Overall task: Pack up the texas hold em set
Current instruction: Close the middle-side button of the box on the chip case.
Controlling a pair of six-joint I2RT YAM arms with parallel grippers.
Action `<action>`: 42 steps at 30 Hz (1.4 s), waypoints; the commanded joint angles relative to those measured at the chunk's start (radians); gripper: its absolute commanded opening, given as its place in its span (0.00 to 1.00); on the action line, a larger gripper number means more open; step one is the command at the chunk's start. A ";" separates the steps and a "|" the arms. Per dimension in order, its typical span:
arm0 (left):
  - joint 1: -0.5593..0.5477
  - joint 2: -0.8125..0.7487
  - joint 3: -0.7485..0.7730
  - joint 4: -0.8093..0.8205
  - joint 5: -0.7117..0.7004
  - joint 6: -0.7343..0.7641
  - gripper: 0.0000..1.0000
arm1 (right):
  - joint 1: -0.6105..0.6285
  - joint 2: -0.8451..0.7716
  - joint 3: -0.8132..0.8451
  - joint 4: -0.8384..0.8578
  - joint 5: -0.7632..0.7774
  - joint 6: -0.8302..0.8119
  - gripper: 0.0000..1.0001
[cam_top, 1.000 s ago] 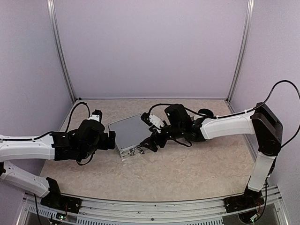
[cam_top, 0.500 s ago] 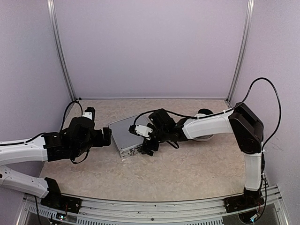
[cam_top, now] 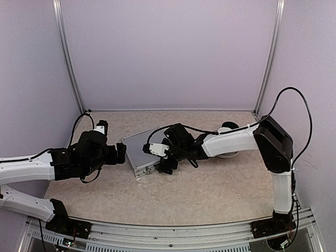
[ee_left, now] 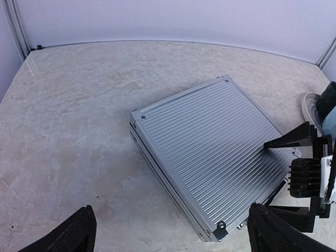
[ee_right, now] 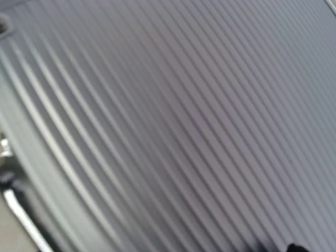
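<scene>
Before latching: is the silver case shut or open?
Shut. The silver case lies flat, ribbed lid down on its base, no lining showing. Whether it is latched, cannot tell.

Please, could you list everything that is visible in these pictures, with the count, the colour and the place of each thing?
briefcase: one, silver and ribbed, closed, flat on the middle of the table
cups: two, one dark green-black, one light blue, right of the briefcase, apparently on the saucer
saucer: one, pale grey, right of the briefcase, partly hidden
table: one, beige marbled, under everything
walls: lilac, behind and at both sides
frame posts: two, silver, rear corners
left fingers: two, black, open, near the briefcase's left corner
right fingers: two, black, open, one over the lid, one beside the front edge
</scene>
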 commanded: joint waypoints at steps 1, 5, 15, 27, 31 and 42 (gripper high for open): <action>0.010 0.009 -0.020 0.029 0.016 0.008 0.99 | 0.016 0.070 0.006 -0.037 0.081 -0.018 0.97; 0.012 0.027 -0.023 0.032 0.025 0.004 0.99 | 0.023 0.088 0.000 -0.027 0.140 -0.041 0.97; 0.017 0.029 -0.029 0.034 0.025 0.005 0.99 | 0.026 0.085 -0.030 -0.022 0.224 -0.100 0.98; 0.021 0.031 -0.033 0.040 0.029 0.006 0.99 | 0.023 0.090 -0.051 0.011 0.279 -0.130 0.98; 0.022 0.032 -0.031 0.037 0.022 0.008 0.99 | 0.023 0.043 -0.062 0.026 0.249 -0.099 0.98; 0.039 0.006 -0.029 0.027 -0.004 -0.005 0.99 | -0.002 -0.189 -0.122 0.063 0.061 0.029 0.99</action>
